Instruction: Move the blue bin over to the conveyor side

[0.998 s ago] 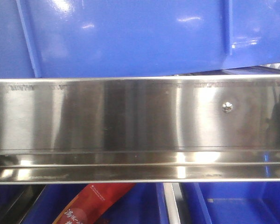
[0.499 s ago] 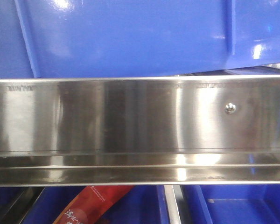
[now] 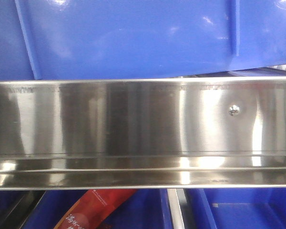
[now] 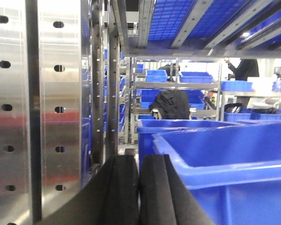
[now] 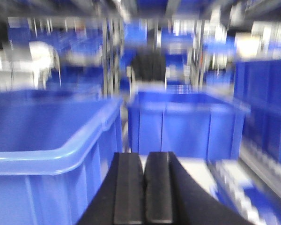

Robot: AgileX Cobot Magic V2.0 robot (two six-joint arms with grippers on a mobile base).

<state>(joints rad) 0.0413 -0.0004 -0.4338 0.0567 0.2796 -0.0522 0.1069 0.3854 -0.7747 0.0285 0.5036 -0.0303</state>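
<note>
Your blue bin point(image 4: 234, 183) sits just right of the left gripper point(image 4: 139, 190), beside it but not held. Left pads are pressed together, empty. Right gripper point(image 5: 144, 192) is likewise closed on nothing, with the bin at its left; that view is blurred. A perforated steel upright point(image 4: 61, 108) stands left of the left gripper.

The blue bin point(image 3: 133, 38) is glossy smooth plastic; the rail point(image 3: 109, 124) is shiny brushed steel.

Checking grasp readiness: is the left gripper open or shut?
Shut. The left gripper shows both black pads touching, nothing between them.
</note>
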